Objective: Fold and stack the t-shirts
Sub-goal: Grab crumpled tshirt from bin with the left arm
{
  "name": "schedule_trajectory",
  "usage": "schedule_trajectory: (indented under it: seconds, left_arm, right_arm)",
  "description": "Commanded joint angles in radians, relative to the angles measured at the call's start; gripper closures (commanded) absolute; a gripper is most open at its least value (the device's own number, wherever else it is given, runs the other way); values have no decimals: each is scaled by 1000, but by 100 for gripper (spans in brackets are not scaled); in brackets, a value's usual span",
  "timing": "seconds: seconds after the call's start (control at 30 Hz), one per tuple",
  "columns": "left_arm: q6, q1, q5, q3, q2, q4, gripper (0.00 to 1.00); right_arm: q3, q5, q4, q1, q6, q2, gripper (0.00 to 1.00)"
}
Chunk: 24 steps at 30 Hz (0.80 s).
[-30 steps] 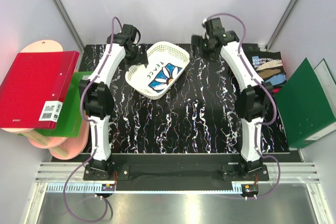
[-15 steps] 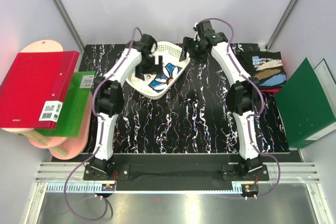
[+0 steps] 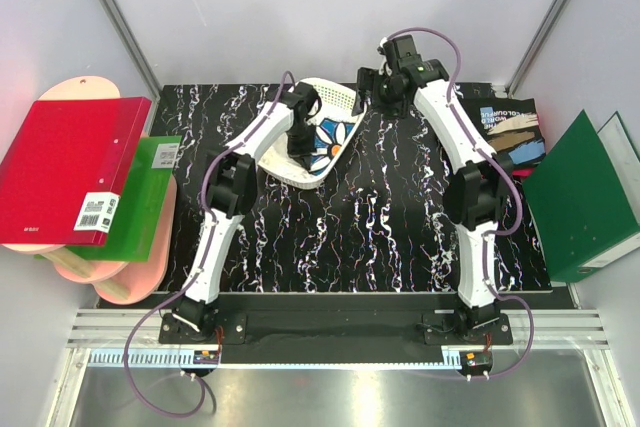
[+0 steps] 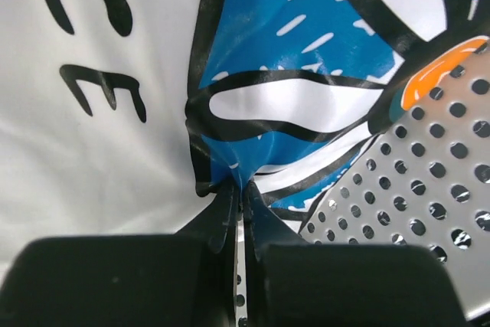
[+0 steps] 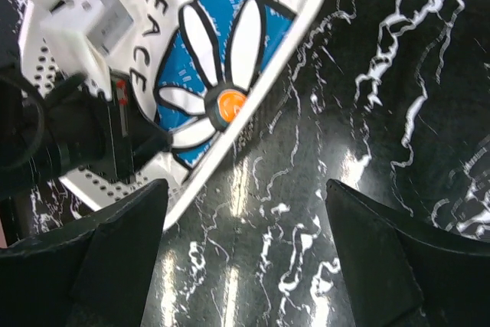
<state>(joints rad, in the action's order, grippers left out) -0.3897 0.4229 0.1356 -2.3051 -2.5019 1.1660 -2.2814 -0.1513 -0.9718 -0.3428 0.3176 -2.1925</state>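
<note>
Left gripper (image 3: 301,143) has swung from the basket's left rim into the basket (image 3: 338,94) and snapped closed. Right gripper (image 3: 366,88) has barely moved, still just right of the basket. The basket has also turned a bit.

Left wrist view: fingertips pressed together on a pucker of the white t-shirt (image 4: 115,158), right at the edge of the blue flower print. Cloth bunches up into the pinch (image 4: 239,198). The perforated basket wall (image 4: 429,181) shows lower right. Top view can't confirm the pinch because the wrist covers it.

Right wrist view: fingers spread wide (image 5: 243,189) with nothing between them, over bare table beside the basket rim (image 5: 264,86). It also shows the left gripper (image 5: 145,143) down on the shirt (image 5: 230,44) next to the lettering.

White t-shirt (image 3: 328,137) is inside the basket, at the far middle of the table (image 3: 400,227).

Around it:
- black t-shirt (image 3: 510,132) at the far right edge, partly behind the right arm
- red binder (image 3: 65,172) and green binder (image 3: 140,202) off the left edge
- dark green binder (image 3: 580,197) on the right
</note>
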Motion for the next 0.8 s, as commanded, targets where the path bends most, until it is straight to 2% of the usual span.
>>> schedule_trajectory:
  seconds: [0.0,0.2,0.47,0.6,0.77]
  left_arm:
    - [-44,-21,-39,-77,-57,-15,100]
    - [-93,-119,-160,-89,-35,-49,100]
    - [-95,-257,-309,-140,7,-68,100]
    - [-71,-311,-437,-140,70,-77,100]
    - [-41,-334,-421,-194,138,-112,100]
  right_arm:
    - [78,61,4,14,-35,123,8]
    - [201,94,13,33,-43,191,8]
    - [267,118,22,36,-48,226,8]
    - [292,122,24,37,-46,231,8]
    - [326,101,31,37,-32,235,8]
